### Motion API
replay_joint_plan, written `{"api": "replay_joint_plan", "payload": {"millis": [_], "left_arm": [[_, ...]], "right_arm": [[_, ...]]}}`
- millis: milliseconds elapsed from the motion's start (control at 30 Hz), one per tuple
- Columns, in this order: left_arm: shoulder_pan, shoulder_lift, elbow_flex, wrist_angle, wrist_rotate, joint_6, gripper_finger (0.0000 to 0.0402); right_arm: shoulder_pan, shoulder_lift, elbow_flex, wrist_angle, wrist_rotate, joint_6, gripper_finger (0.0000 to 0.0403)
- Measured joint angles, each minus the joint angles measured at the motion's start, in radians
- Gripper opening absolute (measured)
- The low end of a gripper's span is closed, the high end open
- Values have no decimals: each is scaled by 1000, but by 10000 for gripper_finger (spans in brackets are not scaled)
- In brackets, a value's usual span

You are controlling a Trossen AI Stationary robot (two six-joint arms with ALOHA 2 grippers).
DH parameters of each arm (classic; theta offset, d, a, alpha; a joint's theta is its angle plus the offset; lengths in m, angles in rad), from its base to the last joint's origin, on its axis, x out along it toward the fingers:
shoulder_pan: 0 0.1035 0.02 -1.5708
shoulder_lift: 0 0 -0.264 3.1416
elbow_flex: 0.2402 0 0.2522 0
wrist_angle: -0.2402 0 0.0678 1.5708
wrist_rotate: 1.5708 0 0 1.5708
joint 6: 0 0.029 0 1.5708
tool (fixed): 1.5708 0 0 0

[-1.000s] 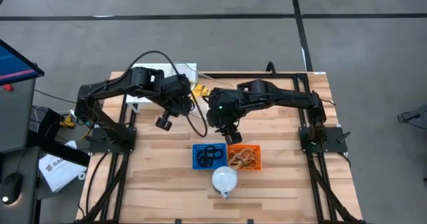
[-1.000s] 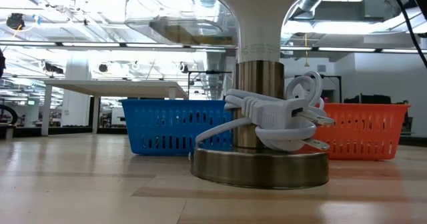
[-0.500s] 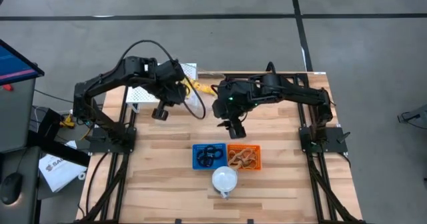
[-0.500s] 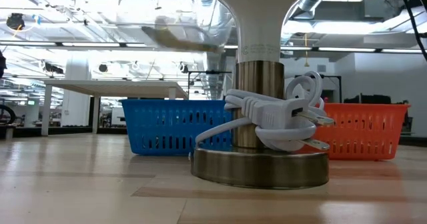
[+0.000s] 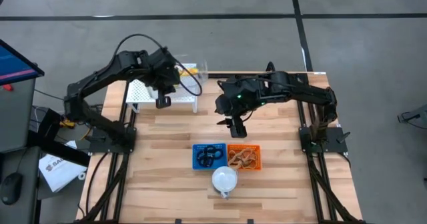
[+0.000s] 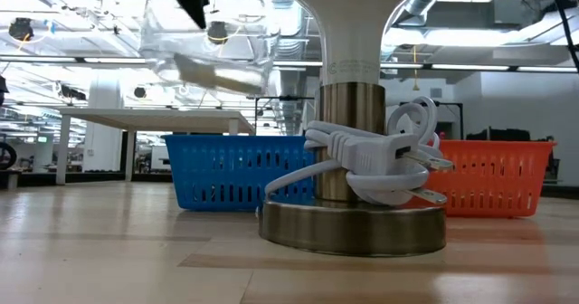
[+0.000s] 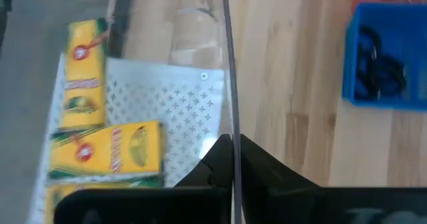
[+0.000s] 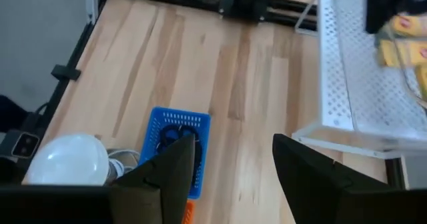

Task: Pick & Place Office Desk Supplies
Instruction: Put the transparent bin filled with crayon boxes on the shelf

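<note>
Left gripper point(image 5: 162, 101) swung back over white perforated shelf point(image 5: 141, 92), fingers clamped on clear bin point(image 6: 206, 43) wall. Right gripper point(image 5: 237, 121) raised higher over table, fingers apart, empty. Rubber bands point(image 5: 242, 157) in orange basket, black rings point(image 5: 209, 155) in blue basket point(image 5: 196, 159). Lower bin level, release only once seated.

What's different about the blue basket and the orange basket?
The blue basket holds small black rings; the orange basket holds tan rubber-band loops. In the high view the blue basket sits toward the left arm's side and the orange basket toward the right arm's. Both are small slotted plastic baskets, standing side by side on the wooden table.
</note>
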Motion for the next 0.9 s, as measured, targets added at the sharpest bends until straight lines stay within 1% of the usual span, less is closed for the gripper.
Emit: {"api": "replay_joint_plan", "payload": {"millis": [33,100,167,233,300,367,467,567,733,800,900], "left_arm": [[12,-32,-52,37,0,-36,0],[29,-88,-144,110,-37,-132,0],[39,-143,-226,153,-107,-235,0],[40,-194,-269,172,-199,-373,0],[42,-229,-286,173,-284,-502,0],[40,-252,-295,150,-363,-594,0],[43,-269,-297,146,-416,-752,0],[46,-269,-297,137,-467,-864,0],[48,-239,-297,104,-550,-997,0],[58,-222,-297,89,-559,-1036,0],[81,-187,-297,74,-567,-1050,0]], "right_arm": [[-1,-6,0,-2,1,8,198],[-1,-17,0,-16,17,20,198],[0,-26,0,-12,23,30,198],[0,-38,0,-22,25,40,198],[0,-51,0,-22,28,45,198],[0,-62,0,-30,44,52,198],[0,-70,0,-36,49,61,198],[-1,-76,0,-35,49,70,198],[0,-85,0,-33,49,70,198],[0,-83,0,-34,48,70,198],[0,-84,0,-34,48,65,198]]}}
